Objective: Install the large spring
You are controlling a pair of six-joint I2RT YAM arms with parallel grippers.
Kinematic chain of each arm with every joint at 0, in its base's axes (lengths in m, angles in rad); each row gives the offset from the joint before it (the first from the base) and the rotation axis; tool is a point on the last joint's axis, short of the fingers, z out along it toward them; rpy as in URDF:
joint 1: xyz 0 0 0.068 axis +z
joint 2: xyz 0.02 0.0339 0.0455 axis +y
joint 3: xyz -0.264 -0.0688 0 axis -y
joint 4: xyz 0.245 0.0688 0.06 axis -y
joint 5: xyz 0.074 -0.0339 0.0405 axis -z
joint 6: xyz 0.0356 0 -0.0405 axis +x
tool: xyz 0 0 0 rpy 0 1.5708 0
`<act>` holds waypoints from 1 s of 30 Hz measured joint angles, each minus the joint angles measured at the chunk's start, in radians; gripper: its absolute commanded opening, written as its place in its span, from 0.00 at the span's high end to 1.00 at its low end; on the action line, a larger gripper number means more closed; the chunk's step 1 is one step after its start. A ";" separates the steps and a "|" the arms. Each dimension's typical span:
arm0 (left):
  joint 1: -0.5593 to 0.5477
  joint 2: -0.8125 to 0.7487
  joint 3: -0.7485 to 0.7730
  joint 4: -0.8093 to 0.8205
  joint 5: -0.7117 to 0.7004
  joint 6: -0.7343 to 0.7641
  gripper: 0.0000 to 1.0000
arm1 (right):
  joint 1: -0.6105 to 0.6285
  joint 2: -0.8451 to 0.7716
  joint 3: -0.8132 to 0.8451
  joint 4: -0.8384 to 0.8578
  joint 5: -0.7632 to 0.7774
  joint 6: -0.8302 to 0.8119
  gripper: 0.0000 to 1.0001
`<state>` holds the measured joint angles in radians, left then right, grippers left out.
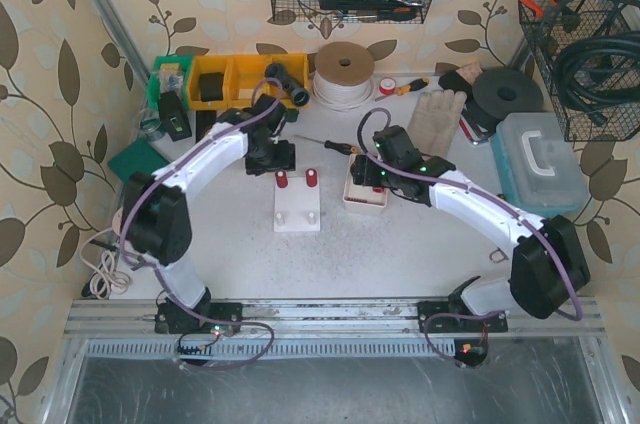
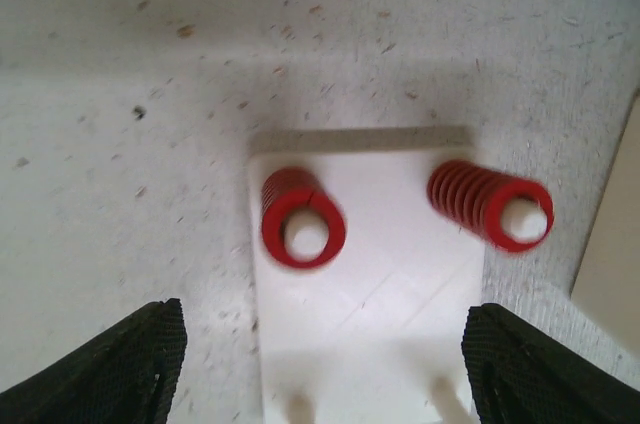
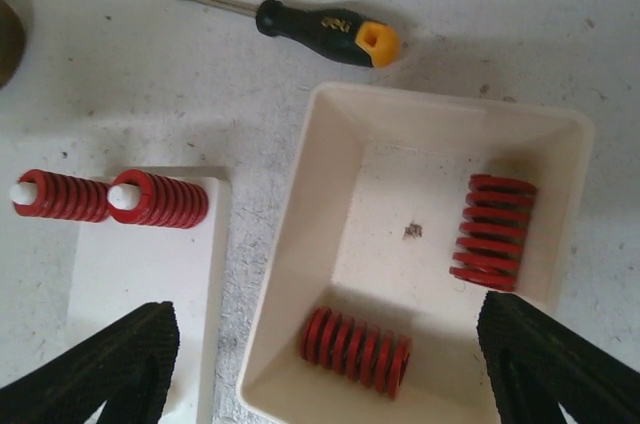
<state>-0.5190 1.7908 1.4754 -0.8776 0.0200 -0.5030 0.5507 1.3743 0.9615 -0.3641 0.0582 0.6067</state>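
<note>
I see two red springs (image 2: 303,217) seated on the block (image 2: 400,284) just ahead of my left tool (image 2: 325,369), which is open and empty. The nearer pegs (image 2: 300,406) look bare. My right tool (image 3: 335,369), open and empty, hangs over the box (image 3: 330,184) of spare springs (image 3: 357,349).

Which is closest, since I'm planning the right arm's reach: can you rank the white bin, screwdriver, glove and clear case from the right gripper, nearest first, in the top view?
Measured from the right gripper:
1. white bin, directly beneath it.
2. screwdriver, just beyond it, toward the left.
3. glove, farther back, toward the right.
4. clear case, at the table's far right side.
</note>
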 measured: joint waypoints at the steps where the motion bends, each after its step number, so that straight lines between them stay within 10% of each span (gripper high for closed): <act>1: 0.000 -0.041 -0.030 0.010 -0.007 0.000 0.21 | 0.007 0.013 0.020 -0.025 0.013 0.009 0.20; 14: 0.000 -0.587 -0.593 0.266 -0.040 -0.075 0.19 | 0.032 0.203 0.166 -0.268 0.105 0.117 0.32; 30: 0.003 -0.620 -0.637 0.409 -0.017 -0.077 0.19 | 0.038 0.436 0.309 -0.368 0.216 0.185 0.39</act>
<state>-0.5163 1.1706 0.8387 -0.4683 0.0029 -0.5800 0.5888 1.8103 1.2709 -0.7319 0.2737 0.7921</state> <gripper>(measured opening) 0.810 0.621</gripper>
